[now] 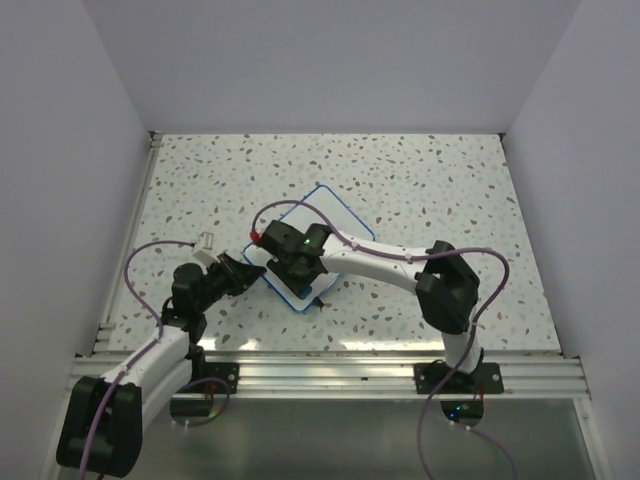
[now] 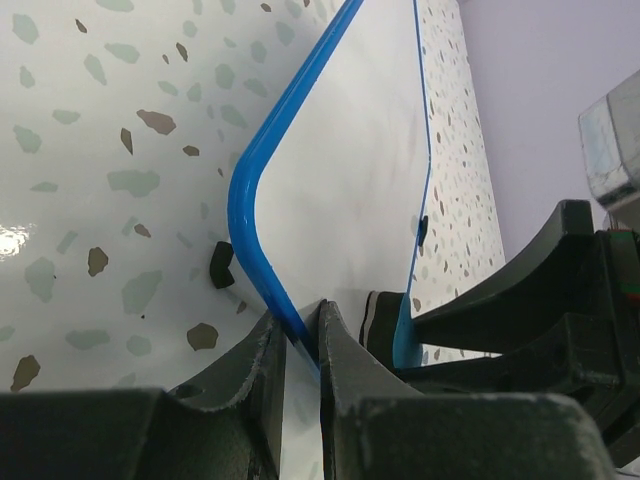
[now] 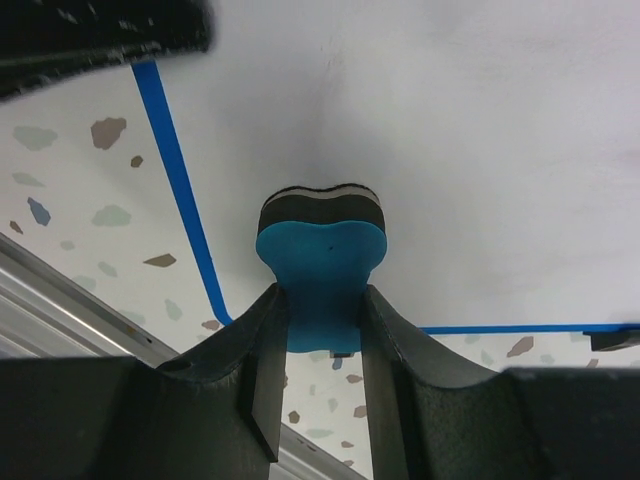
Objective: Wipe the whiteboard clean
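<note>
Though overhead view hides both grips, wrist views show left gripper (image 2: 300, 328) pinching whiteboard (image 2: 350, 180) rim, right gripper (image 3: 325, 305) clamping eraser (image 3: 320, 245).

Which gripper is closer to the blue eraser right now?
Right. The right gripper is clamped on the eraser, which sits against the whiteboard. The left gripper is off the eraser, pinching the board's blue rim near a corner.

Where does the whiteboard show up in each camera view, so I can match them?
Top external: whiteboard, centre, partly under the right arm.
Left wrist: upper middle, left gripper pinching its edge.
Right wrist: upper right, behind the eraser.
Shared landmark: its blue rim.
</note>
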{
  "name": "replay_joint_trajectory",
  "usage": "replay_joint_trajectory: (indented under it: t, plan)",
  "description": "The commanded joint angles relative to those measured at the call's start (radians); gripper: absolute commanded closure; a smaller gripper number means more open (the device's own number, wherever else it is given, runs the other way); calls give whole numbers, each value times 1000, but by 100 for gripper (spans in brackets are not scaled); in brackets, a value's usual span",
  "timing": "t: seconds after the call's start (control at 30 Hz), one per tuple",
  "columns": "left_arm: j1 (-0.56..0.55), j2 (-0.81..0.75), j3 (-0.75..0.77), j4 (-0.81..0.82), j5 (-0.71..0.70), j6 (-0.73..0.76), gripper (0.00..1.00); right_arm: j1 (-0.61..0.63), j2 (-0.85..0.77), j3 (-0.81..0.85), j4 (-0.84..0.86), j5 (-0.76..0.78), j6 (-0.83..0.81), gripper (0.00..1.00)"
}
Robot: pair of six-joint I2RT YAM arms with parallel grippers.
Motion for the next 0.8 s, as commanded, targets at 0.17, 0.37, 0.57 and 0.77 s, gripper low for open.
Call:
replay_joint_trajectory:
  t: [0.17,0.37,0.57,0.77]
  plan:
    - [-5,6,-134,-66,-13,108,100,1,154,308,-93,56,1,100]
    - [-8,-5,-136,-71,-14,106,100,-32,274,526,-153,60,-9,100]
    - [-9,-6,-137,-68,-14,106,100,-136,273,545,-147,44,-9,100]
    - [-9,0,-137,-63,-16,106,100,-252,173,344,-56,24,-16,100]
